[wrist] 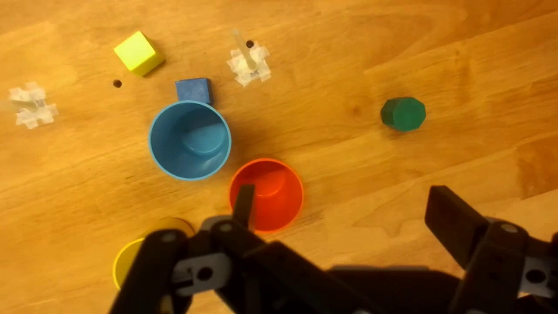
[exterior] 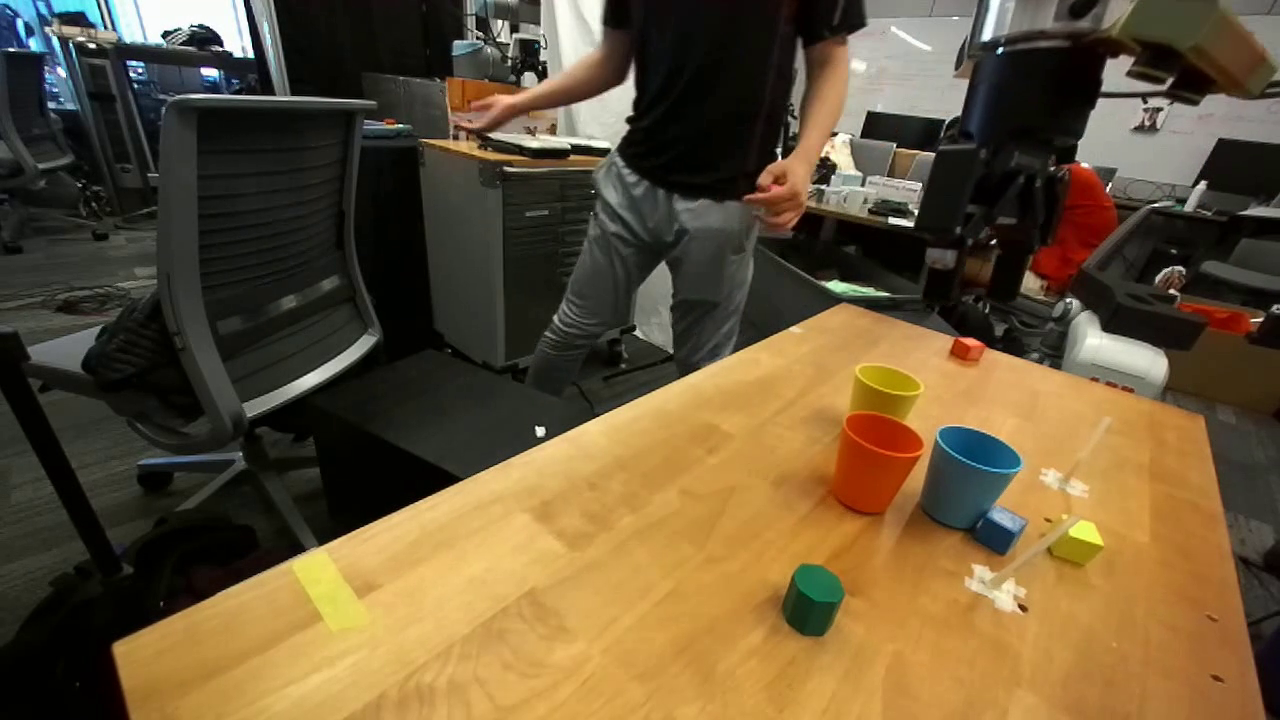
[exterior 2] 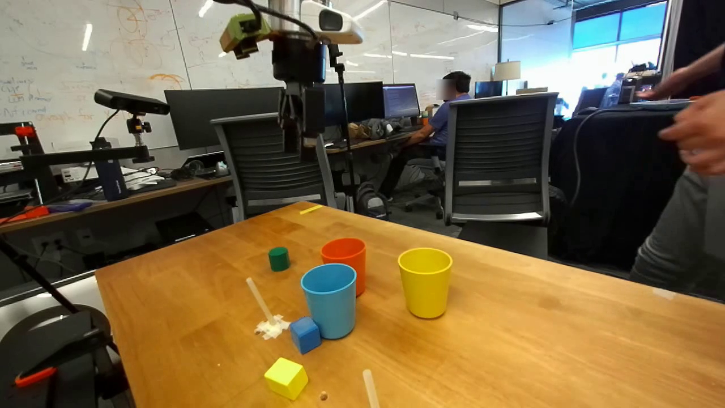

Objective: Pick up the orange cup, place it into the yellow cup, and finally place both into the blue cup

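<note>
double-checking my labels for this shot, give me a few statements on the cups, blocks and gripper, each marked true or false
1. The orange cup, the yellow cup and the blue cup all stand upright on the table. True.
2. The orange cup sits inside the yellow cup. False: the two stand apart.
3. The gripper is open and holds nothing. True.
4. A block lies inside the blue cup. False: the blue block is outside, right beside it.
5. The green block stands apart from the cups. True.
</note>
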Robot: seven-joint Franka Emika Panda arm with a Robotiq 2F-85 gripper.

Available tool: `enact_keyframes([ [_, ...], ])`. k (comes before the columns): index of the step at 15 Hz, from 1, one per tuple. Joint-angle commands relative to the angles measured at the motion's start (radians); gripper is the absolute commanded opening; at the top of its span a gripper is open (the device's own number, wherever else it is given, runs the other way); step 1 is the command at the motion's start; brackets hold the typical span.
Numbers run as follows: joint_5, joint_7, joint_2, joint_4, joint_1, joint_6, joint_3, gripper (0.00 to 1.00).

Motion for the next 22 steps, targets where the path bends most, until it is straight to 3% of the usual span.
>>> enact_keyframes([
  [1, 0.059, 0.024, 0.060, 0.028, -0.009, 0.073, 0.001, 1.00],
  [10, 0.048, 0.106, 0.208, 0.063, 0.000, 0.210, 0.001, 1.00],
  [22, 0.007, 0.220, 0.424, 0.202, 0.031, 0.207, -0.013, 1.00],
])
